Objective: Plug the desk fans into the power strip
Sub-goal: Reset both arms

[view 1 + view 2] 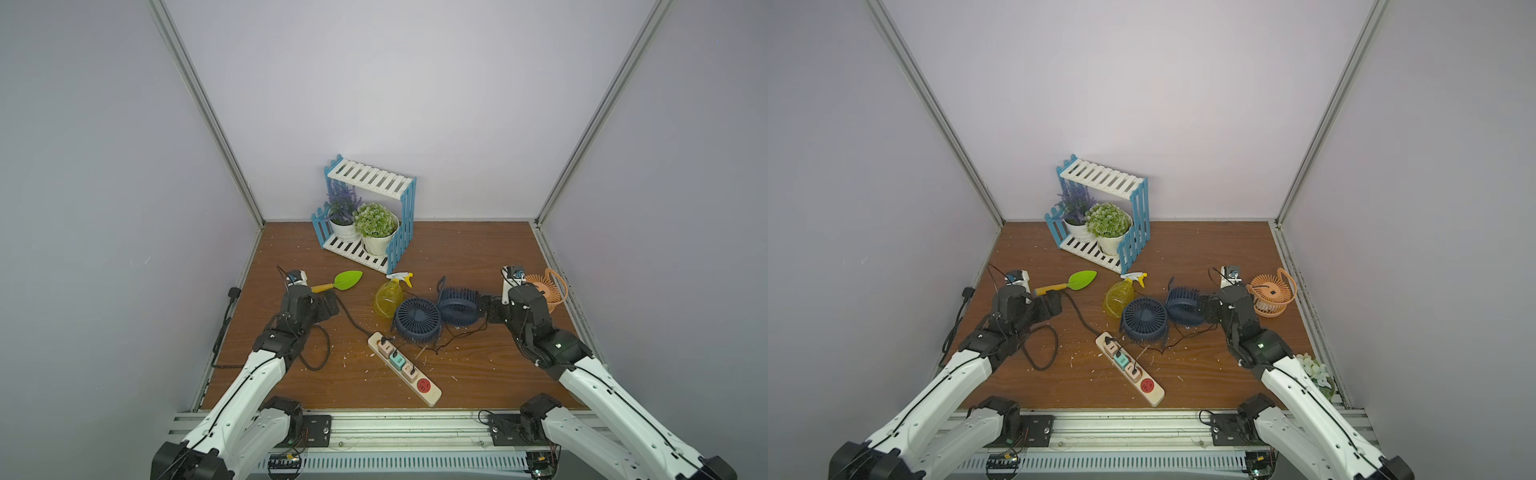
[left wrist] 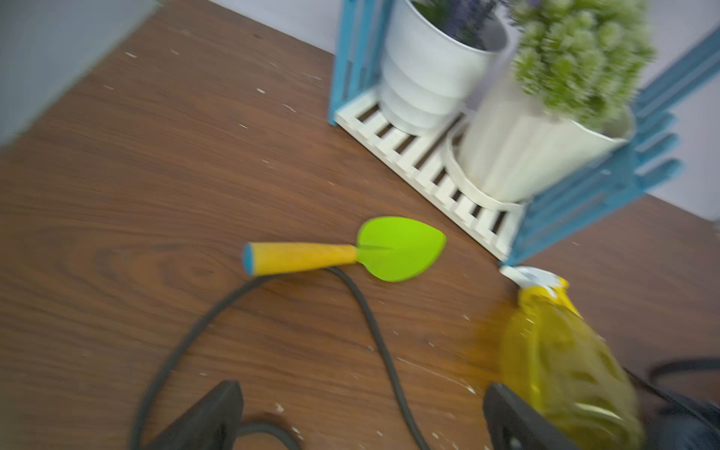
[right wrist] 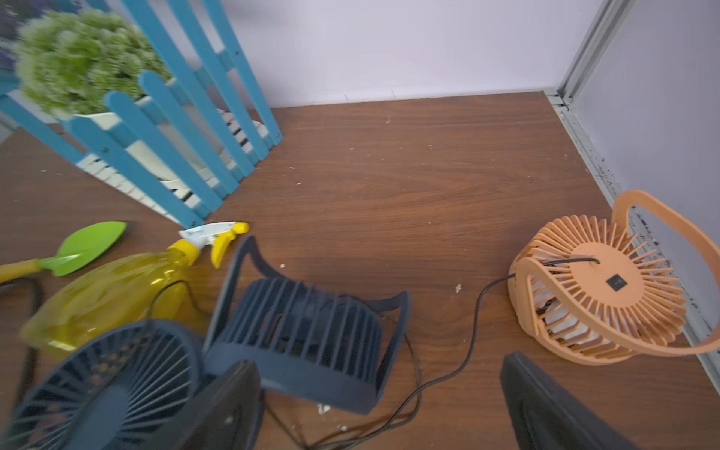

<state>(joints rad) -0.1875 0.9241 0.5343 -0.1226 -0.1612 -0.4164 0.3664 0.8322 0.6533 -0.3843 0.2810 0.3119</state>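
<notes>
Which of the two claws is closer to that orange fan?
Right. The right gripper is a short way from the orange fan, not touching it; the left gripper is on the far side, by the green trowel.

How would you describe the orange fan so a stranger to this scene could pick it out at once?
Find the brown wooden table and follow it to the right-hand wall's metal rail. The orange fan sits there, away from the two navy fans at the centre. It alone is orange, with a looping handle.
</notes>
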